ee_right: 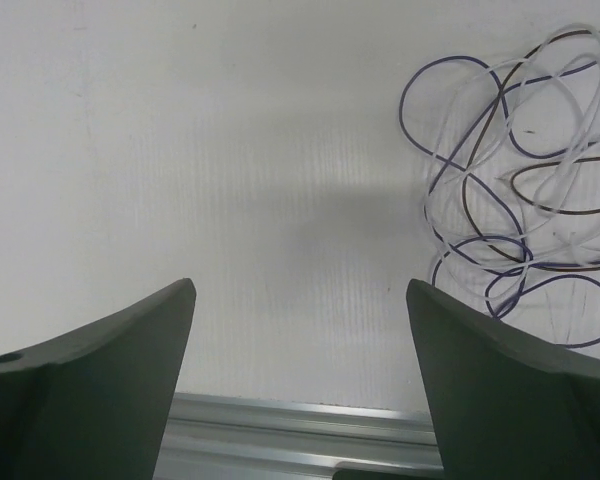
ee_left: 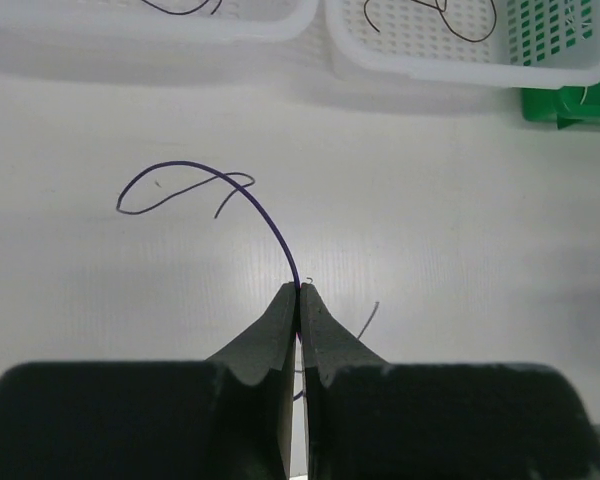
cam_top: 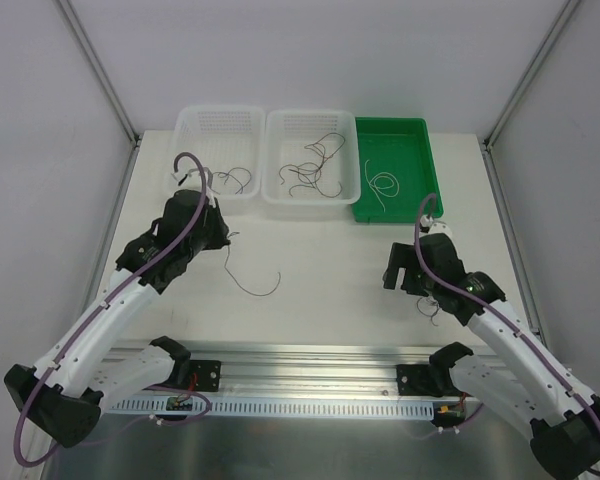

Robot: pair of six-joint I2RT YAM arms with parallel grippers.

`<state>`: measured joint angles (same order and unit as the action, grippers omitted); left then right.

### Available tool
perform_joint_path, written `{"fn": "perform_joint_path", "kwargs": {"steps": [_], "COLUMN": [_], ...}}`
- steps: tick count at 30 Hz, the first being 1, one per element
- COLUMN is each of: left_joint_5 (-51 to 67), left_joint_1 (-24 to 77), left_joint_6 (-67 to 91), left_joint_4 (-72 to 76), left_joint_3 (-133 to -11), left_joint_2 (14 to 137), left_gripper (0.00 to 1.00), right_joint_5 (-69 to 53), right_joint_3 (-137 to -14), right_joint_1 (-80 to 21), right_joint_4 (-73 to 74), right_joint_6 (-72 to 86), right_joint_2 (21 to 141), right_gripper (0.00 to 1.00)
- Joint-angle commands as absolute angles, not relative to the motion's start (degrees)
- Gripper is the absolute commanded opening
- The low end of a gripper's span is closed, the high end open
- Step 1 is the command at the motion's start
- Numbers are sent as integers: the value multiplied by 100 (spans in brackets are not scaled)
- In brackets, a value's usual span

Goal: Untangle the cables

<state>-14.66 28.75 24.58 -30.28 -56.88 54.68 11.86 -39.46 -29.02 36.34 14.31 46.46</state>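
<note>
We are finding the right gripper [ee_right: 300, 287] spread wide, the tangled clump [ee_right: 510, 190] lying on the table [ee_right: 180, 150] to the right in its wrist view, outside the gap. The left gripper [ee_left: 300, 292] is pinching one purple strand [ee_left: 252, 197].

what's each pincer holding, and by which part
Left pincer: shut on a thin purple wire strand, apparently near one end. Right pincer: open, nothing held; the tangled purple, brown and white wire clump lies nearby.
</note>
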Motion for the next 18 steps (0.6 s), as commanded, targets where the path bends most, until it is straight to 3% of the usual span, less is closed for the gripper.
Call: {"fn": "perform_joint_path", "kwargs": {"steps": [1,6,18], "left_joint_5": [-1002,-1002,-1995], "left_joint_1": [2821,2821,2286], "left_joint_6": [2136,1811,739], "left_joint_4": [-3094,-3173,-3164], "left_joint_3": [-6309,-7196,-10756], "left_joint_2": [5484,6071,8408], "left_gripper": [0,0,0], "right_joint_5": [783,651,325], "right_joint_3": [-3946,-3955,-3841], "right_joint_1": [-2900,-2909,-2927], "right_joint_4": [3550,3647,3902], "right_joint_6": [1196,1107,1098], "right_joint_2": [4439,4062,3244], "right_gripper": [96,100,100]}}
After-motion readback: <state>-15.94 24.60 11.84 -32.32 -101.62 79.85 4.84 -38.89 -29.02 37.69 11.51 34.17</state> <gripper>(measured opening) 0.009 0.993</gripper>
